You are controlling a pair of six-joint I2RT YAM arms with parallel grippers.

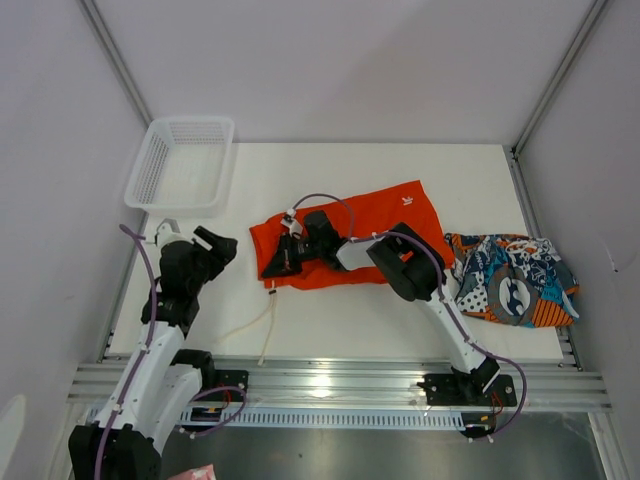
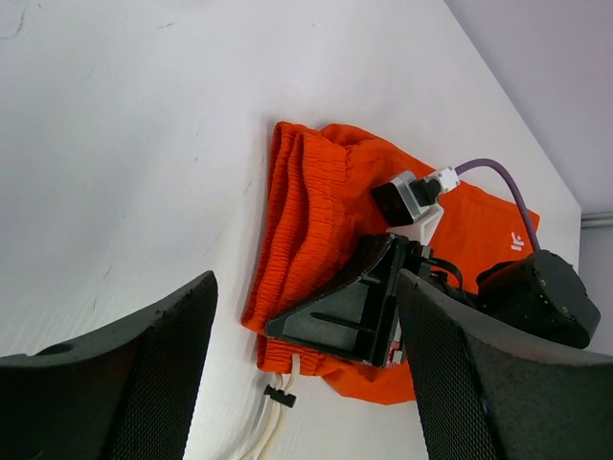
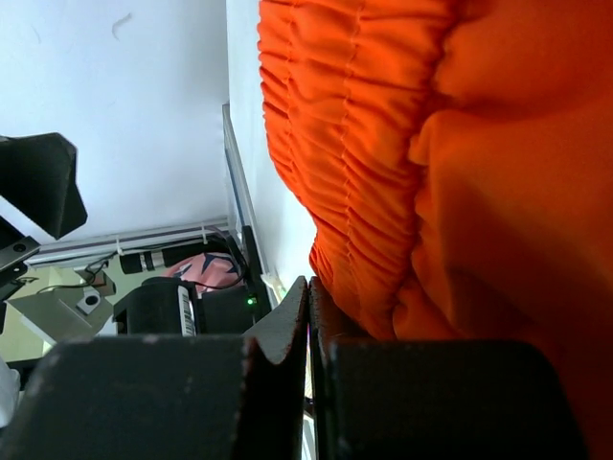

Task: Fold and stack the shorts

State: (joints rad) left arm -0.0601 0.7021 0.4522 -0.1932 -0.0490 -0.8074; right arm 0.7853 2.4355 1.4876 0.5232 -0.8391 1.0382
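Middle of the table: orange shorts [image 1: 395, 215] lie spread flat, with the gathered waistband at the left end and the legs towards the far right.
Right side of the table: printed shorts [image 1: 510, 280] sit bunched in a loose heap near the right edge. Their left edge meets the orange pair.
Far left corner: a white mesh basket [image 1: 143, 170] overhangs the table [image 1: 350, 330] edge.
Drawstring: white cords [image 1: 268, 325] trail from the waistband's near-left corner across the bare table towards the near edge.
Right gripper [image 1: 270, 268]: it reaches left across the orange shorts and lies low over the waistband. The fingers are pressed fully together, with their tips at the near-left edge of the cloth. The wrist view shows orange gathers right against the tips, but I cannot tell whether any fabric is pinched between them.
Left gripper [image 1: 220, 250]: it sits on the left side of the table, near the basket, and faces the waistband. Its fingers are spread wide with nothing between them, and it is clear of the cloth.
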